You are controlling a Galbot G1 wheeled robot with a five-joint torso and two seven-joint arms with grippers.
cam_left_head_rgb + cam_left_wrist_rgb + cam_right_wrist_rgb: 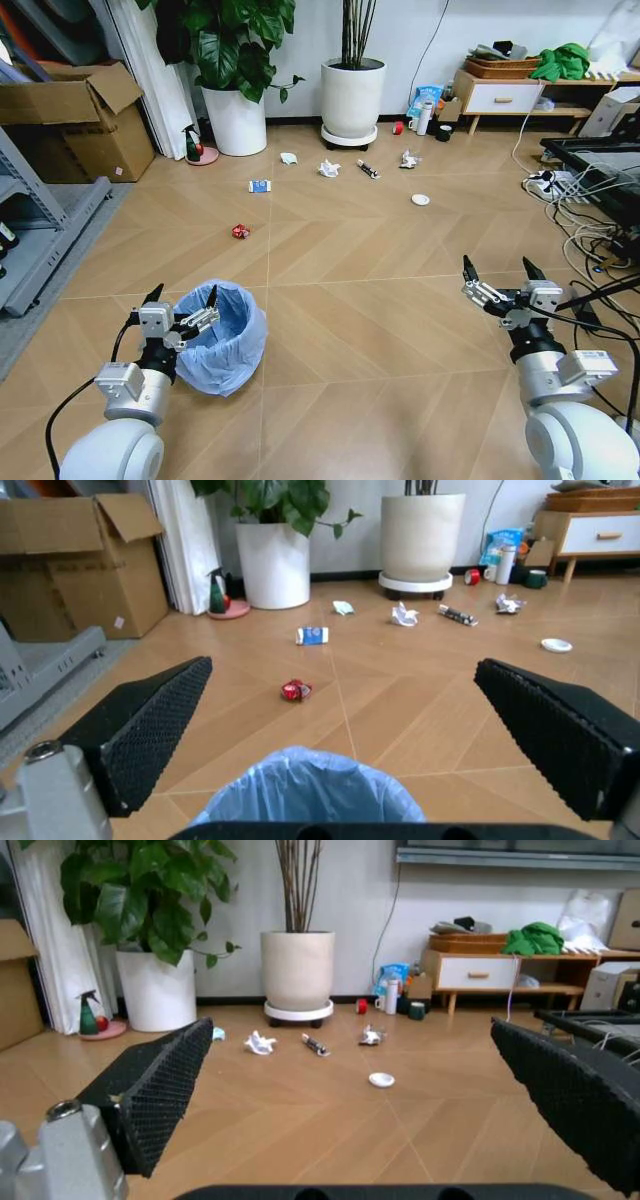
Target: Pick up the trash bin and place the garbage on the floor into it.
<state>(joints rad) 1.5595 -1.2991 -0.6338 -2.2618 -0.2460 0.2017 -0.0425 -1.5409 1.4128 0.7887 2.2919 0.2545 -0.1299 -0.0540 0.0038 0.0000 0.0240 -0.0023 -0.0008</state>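
Note:
The trash bin (224,338), lined with a crinkly light-blue bag, stands on the floor at the near left; its rim (310,787) lies just ahead of and below my open left gripper (183,300). Garbage lies farther off: a red wrapper (240,231) (295,691), a blue-white packet (259,186) (312,635), white paper wads (329,168) (260,1042), a black-white stick wrapper (368,169) (315,1045) and a white disc (420,199) (381,1080). My right gripper (503,272) hangs open over bare floor at the near right, holding nothing.
Two white plant pots (352,98) stand by the back wall, cardboard boxes (85,120) and a grey rack (40,225) at the left. Cables and a power strip (565,195) lie at the right. A low cabinet (500,95) stands back right.

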